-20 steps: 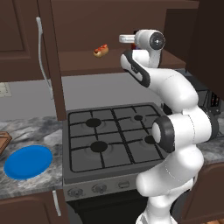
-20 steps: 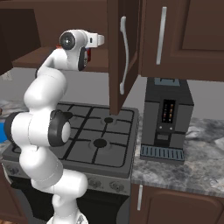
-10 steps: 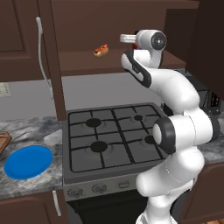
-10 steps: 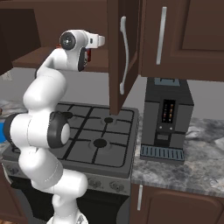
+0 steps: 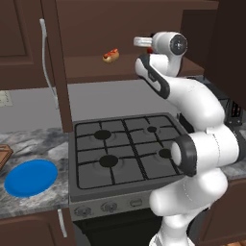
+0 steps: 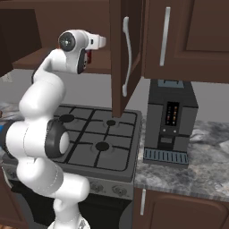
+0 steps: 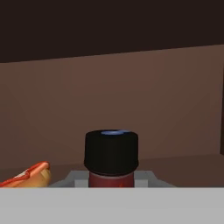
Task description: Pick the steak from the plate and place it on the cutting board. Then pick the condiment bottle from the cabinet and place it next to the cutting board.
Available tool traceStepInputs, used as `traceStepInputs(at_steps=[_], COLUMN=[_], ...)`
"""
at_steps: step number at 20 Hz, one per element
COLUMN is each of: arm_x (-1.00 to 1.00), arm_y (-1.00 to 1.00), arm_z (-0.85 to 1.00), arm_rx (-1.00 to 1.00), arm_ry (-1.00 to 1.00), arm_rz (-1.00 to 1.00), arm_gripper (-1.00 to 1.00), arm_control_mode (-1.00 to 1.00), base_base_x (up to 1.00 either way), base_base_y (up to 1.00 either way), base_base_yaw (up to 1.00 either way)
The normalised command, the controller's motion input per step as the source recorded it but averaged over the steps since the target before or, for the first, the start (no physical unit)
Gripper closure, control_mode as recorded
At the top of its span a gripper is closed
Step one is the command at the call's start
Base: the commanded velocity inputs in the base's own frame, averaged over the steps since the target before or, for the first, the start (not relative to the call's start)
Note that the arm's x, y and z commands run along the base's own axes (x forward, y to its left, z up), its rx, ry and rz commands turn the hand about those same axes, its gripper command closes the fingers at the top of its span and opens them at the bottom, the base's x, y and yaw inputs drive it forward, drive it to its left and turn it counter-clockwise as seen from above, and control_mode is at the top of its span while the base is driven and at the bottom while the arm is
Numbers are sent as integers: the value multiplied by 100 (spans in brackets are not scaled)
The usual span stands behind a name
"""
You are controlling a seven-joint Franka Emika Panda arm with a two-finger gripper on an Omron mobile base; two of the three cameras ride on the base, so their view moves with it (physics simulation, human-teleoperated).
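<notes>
Reaching arm (image 5: 192,101) raised into cabinet (image 5: 120,29), tool clamping condiment bottle (image 7: 111,153).

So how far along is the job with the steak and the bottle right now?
Partly done, it seems: the blue plate lies bare, though the cutting board is mostly out of frame, so the steak's placement cannot be confirmed. In hand: the hand is shut on the condiment bottle in the cabinet, beside a hot dog. Left: setting the bottle beside the board.
</notes>
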Motion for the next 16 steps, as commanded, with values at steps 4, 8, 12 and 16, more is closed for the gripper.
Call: traceStepInputs(at_steps=[4, 8, 12, 16], arm_x=[-33, -47, -54, -63], arm_y=[0, 0, 0, 0], arm_z=[21, 16, -2, -10], arm_rx=[0, 0, 0, 0], arm_ry=[1, 1, 0, -3], arm_rz=[3, 2, 4, 5], arm_gripper=[100, 100, 100, 100], arm_control_mode=[-100, -100, -100, -100], base_base_x=[0, 0, 0, 0], base_base_y=[0, 0, 0, 0], base_base_yaw=[0, 0, 0, 0])
